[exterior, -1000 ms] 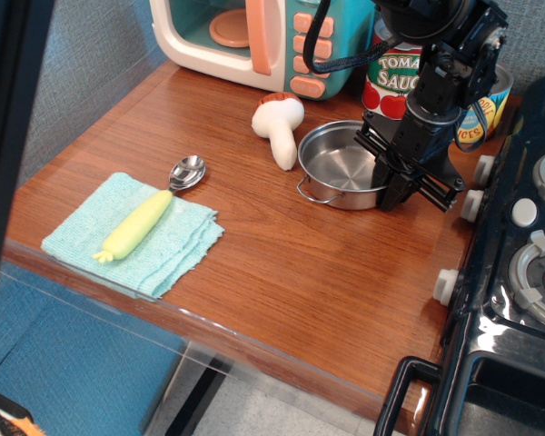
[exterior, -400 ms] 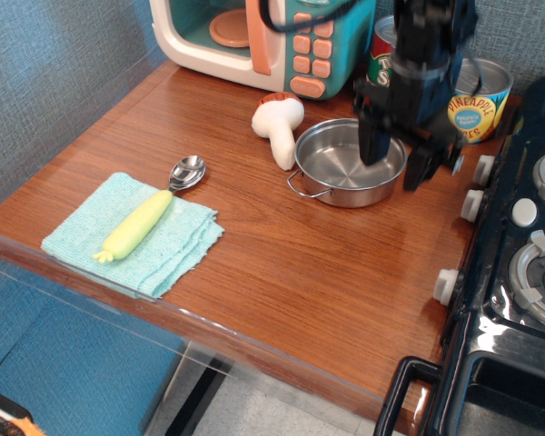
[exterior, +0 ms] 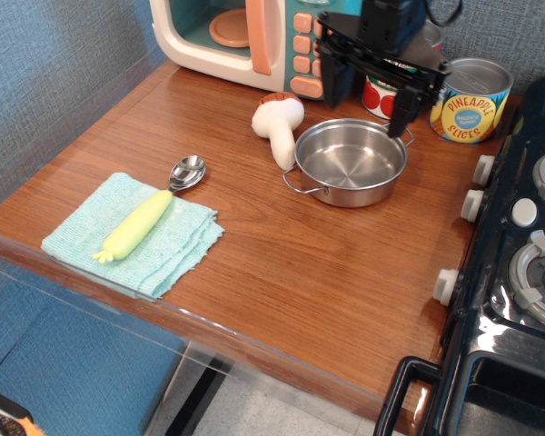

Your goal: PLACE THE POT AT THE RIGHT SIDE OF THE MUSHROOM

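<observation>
The shiny pot (exterior: 350, 163) is sitting upright, touching the mushroom (exterior: 278, 125); the gripper (exterior: 368, 84) is hovering open above its far rim, holding nothing.

I am reading "PINEAPPLE SLICES" on the blue-yellow can (exterior: 471, 100); the red can (exterior: 379, 94) beside it is showing no readable word.

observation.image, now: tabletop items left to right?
cloth with the yellow vegetable toy on it → spoon → mushroom → pot → pineapple can → stove
</observation>
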You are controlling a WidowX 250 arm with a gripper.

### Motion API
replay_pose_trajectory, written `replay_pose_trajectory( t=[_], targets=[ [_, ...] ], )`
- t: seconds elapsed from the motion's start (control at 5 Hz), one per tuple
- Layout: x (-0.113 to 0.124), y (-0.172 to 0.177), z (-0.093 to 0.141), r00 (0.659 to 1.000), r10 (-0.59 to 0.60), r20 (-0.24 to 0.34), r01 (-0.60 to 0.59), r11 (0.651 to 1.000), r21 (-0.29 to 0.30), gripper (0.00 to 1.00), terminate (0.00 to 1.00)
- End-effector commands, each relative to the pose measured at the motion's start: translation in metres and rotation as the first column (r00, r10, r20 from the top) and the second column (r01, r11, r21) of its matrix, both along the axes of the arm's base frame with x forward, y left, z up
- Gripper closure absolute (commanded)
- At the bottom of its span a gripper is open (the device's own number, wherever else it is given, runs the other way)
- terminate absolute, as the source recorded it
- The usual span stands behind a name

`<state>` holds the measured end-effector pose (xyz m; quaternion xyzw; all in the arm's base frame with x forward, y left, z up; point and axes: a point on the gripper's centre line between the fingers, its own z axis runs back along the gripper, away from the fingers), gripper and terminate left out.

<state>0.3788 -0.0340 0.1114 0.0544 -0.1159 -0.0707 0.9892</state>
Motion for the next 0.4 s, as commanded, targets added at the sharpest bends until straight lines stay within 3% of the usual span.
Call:
replay_pose_trajectory(
  t=[0.0,0.2],
  targets=[
    [-0.0103,0.0006,0.0223,0.998,0.006,0.066,-0.006,1.0,-0.005,0.0,0.0],
    [-0.0103,0.0006,0.0223,0.998,0.006,0.066,-0.006,1.0,-0.005,0.0,1.0]
  ],
)
